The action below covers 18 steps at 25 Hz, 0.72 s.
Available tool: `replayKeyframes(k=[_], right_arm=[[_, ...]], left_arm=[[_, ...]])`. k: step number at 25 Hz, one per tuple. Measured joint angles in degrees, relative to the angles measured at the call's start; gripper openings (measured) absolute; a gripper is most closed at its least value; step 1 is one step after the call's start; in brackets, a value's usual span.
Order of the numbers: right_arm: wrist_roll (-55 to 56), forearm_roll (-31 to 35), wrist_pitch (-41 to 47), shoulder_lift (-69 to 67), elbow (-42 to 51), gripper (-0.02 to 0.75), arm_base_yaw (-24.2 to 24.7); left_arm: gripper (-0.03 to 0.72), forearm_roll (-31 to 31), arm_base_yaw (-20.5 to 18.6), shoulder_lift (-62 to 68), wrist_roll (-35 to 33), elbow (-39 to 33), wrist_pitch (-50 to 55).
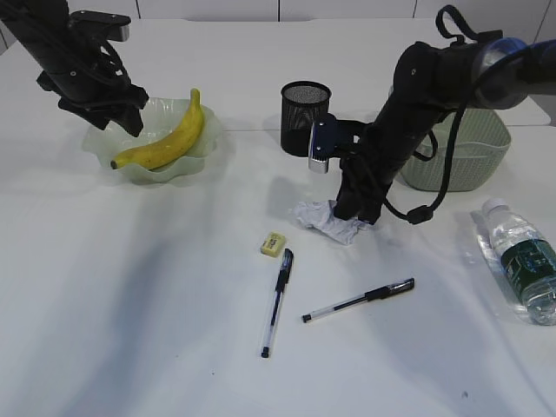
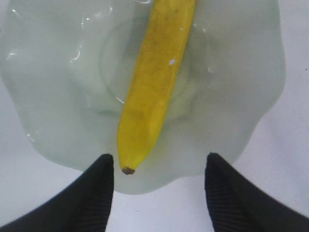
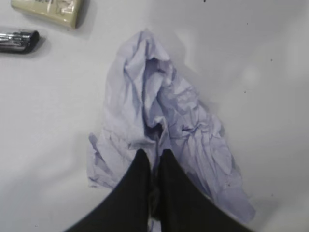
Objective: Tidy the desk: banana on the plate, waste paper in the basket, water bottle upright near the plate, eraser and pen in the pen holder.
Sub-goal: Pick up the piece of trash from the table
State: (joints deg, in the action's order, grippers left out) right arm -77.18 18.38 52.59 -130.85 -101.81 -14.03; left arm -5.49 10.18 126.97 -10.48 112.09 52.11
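Right pincer (image 3: 153, 157) pinching waste paper (image 3: 164, 130); left pincer (image 2: 159, 166) spread above banana (image 2: 154, 77); bottle label (image 1: 527, 263) unreadable

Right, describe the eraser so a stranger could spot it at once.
Start at the black mesh pen holder on the white desk and come toward the camera, past the crumpled waste paper. The eraser lies just above the nearer pen: a tiny pale yellow block.

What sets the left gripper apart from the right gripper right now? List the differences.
The left gripper is open and empty, its fingers spread wide apart; the right gripper is shut on the waste paper. The left gripper is at the plate, where the banana already lies; the right gripper is down at the desk mid-table. Both have black fingers.
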Motion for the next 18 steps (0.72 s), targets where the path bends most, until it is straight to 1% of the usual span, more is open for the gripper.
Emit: replayKeyframes(k=[3, 7, 11, 14, 18], right_arm=[[0.4, 0.8, 0.5, 0.0, -0.1, 0.011, 0.0], [0.9, 2.2, 2.6, 0.1, -2.8, 0.011, 0.0], [3.7, 4.1, 5.0, 0.2, -8.2, 0.011, 0.0], [7.7, 4.6, 5.5, 0.2, -12.6, 0.011, 0.0], [9.2, 4.6, 5.4, 0.2, -18.3, 0.011, 0.0]], left_arm=[[0.42, -0.1, 0.0, 0.0, 0.0, 0.0, -0.1], [0.42, -0.2, 0.0, 0.0, 0.0, 0.0, -0.6], [0.42, -0.4, 0.0, 0.0, 0.0, 0.0, -0.7], [0.42, -0.4, 0.0, 0.0, 0.0, 0.0, -0.7], [0.42, -0.4, 0.0, 0.0, 0.0, 0.0, -0.9]])
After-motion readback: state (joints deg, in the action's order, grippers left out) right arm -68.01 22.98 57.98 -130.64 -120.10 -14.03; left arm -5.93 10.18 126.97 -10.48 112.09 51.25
